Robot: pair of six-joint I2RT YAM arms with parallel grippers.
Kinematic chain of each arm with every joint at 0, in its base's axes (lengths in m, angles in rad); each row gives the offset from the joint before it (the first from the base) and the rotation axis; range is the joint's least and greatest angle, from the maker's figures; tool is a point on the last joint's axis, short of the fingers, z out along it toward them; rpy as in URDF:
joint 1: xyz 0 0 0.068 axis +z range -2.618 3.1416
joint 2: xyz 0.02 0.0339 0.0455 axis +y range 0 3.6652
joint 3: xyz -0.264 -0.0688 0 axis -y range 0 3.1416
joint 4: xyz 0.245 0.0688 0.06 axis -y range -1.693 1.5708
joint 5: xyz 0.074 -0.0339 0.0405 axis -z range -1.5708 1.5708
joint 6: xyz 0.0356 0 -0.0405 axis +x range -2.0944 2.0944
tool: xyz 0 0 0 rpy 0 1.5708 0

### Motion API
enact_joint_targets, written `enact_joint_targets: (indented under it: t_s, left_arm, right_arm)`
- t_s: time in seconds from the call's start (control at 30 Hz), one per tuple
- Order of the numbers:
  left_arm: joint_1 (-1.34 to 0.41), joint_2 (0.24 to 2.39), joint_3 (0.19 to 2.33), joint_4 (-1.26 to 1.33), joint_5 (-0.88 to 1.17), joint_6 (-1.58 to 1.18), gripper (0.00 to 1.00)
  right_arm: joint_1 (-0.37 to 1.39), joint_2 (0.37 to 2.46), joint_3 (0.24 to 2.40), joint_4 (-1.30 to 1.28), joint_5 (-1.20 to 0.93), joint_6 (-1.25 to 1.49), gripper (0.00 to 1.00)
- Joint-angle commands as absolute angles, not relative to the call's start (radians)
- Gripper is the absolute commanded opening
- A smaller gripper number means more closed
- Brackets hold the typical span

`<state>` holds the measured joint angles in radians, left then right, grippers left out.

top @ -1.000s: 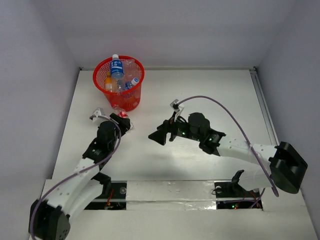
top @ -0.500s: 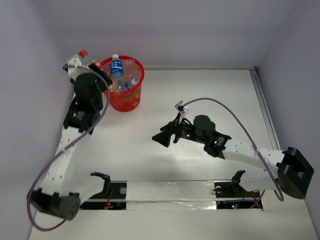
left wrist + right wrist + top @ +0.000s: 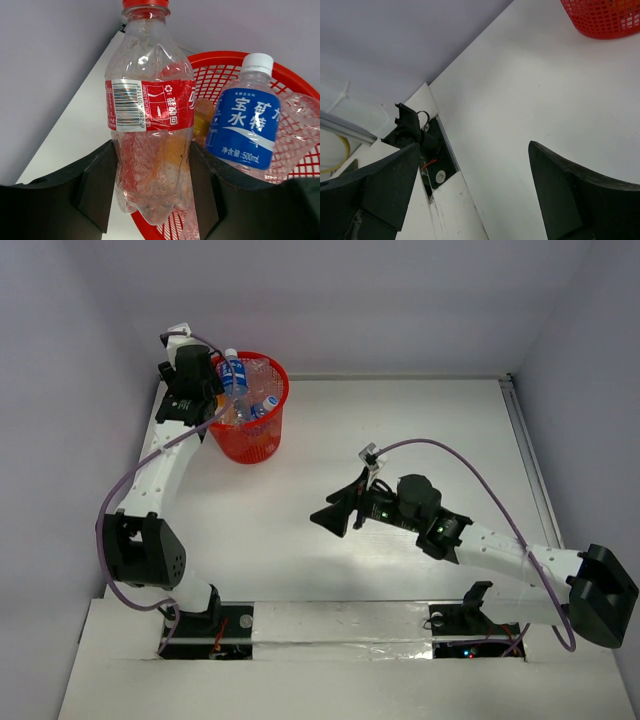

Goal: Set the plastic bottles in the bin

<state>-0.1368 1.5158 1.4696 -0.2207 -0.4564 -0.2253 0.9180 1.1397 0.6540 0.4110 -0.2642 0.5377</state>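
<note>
My left gripper (image 3: 152,192) is shut on a clear bottle with a red label and red cap (image 3: 150,115), holding it upright over the left rim of the red mesh bin (image 3: 220,57). In the top view the left gripper (image 3: 203,390) sits at the bin's left rim (image 3: 268,362). Inside the bin stand a blue-labelled bottle (image 3: 242,125), an orange-filled one (image 3: 202,117) and several clear ones. My right gripper (image 3: 330,520) is open and empty, high over the middle of the table; it also shows in the right wrist view (image 3: 475,195).
The bin (image 3: 607,17) stands at the table's far left corner, close to the left and back walls. A slot with dark mounts (image 3: 415,135) runs along the near edge. A purple cable (image 3: 450,455) arcs over the right arm.
My left arm has swung up from the table, carrying the red-labelled bottle to the bin's left rim. The right gripper has drifted slightly to the right.
</note>
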Motion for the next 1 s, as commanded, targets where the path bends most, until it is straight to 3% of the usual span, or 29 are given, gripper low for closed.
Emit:
enact_joint_targets:
  t_s: [0.0,0.27,0.4,0.5,0.53,0.67,0.97]
  left_arm:
    - [-0.127,1.529,1.529,-0.179,-0.426,-0.18,0.45]
    - [-0.127,1.62,1.497,-0.17,-0.387,-0.146,0.48]
    - [-0.127,1.614,1.477,-0.158,-0.367,-0.175,0.6]
    - [-0.127,1.588,1.454,-0.143,-0.374,-0.186,0.75]
    - [-0.127,1.58,1.447,-0.14,-0.376,-0.187,0.84]
    - [-0.127,1.531,1.433,-0.137,-0.385,-0.202,0.96]
    - [-0.127,1.375,1.394,-0.101,-0.35,-0.284,0.99]
  right_arm:
    - [0.928,1.14,0.649,0.442,-0.244,0.515,0.94]
    - [0.928,1.15,0.65,0.443,-0.239,0.517,0.94]
    - [0.928,1.154,0.653,0.439,-0.233,0.514,0.94]
    - [0.928,1.161,0.658,0.442,-0.235,0.515,0.94]
    - [0.928,1.163,0.66,0.445,-0.235,0.515,0.94]
    - [0.928,1.169,0.676,0.443,-0.239,0.517,0.94]
    - [0.928,1.143,0.718,0.414,-0.224,0.514,0.93]
